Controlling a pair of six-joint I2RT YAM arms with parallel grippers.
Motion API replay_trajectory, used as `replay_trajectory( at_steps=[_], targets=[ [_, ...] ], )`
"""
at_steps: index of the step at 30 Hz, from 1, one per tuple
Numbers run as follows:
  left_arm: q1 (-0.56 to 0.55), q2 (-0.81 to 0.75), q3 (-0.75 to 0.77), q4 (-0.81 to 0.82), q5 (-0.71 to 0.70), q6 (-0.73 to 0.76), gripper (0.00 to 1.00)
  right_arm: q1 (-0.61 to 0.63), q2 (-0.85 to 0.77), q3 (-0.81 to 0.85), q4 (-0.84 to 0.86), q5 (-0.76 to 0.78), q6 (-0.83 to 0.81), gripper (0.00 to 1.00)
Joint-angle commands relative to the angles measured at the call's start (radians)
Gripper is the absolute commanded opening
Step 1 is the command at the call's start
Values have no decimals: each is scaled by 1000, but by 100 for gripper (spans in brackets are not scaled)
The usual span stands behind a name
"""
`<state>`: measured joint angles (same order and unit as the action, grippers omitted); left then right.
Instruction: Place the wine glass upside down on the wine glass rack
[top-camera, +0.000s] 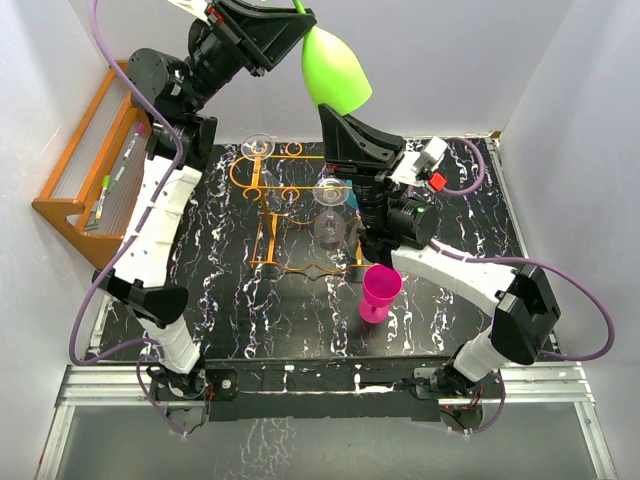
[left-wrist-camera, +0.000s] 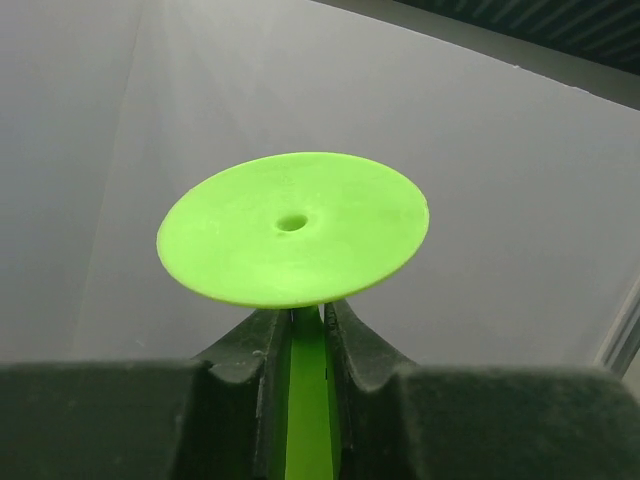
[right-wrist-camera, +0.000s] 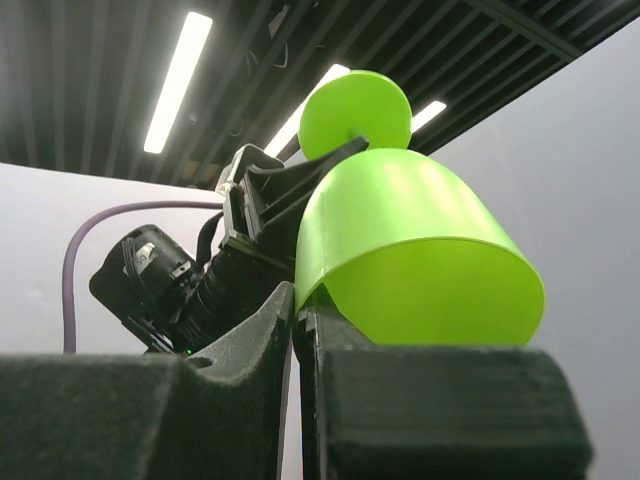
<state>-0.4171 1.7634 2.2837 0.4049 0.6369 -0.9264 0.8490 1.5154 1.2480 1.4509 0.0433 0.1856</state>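
Note:
The green wine glass (top-camera: 335, 65) hangs upside down high above the back of the table, its bowl opening facing down. My left gripper (top-camera: 297, 18) is shut on its stem just under the round foot (left-wrist-camera: 295, 230); in the left wrist view the fingers (left-wrist-camera: 360, 345) press the green stem from both sides. My right gripper (top-camera: 329, 112) reaches up from below and pinches the bowl's rim (right-wrist-camera: 420, 250) between its shut jaws. The orange wire wine glass rack (top-camera: 270, 215) stands on the table below, left of the right arm.
Two clear glasses (top-camera: 258, 147) (top-camera: 330, 195) hang on the rack. A pink glass (top-camera: 380, 290) stands upright on the black marbled table (top-camera: 250, 310) by the right arm. An orange wooden stepped shelf (top-camera: 95, 170) lines the left wall.

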Motion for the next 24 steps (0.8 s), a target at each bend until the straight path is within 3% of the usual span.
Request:
replay_trajectory(
  at_steps=[1,3,12,15,24],
  targets=[
    [-14,15,45,41,8,16,6,11,-4,64,285,-89,6,8],
    [-18,18,54,42,10,27,0,11,-3,73,251,-106,8,8],
    [-22,6,48,38,25,66,0,11,2,90,206,-144,23,8],
    [-22,5,49,35,33,97,0,12,-1,93,186,-167,37,15],
    [-21,5,70,14,14,131,0,11,9,133,114,-227,67,12]
  ],
)
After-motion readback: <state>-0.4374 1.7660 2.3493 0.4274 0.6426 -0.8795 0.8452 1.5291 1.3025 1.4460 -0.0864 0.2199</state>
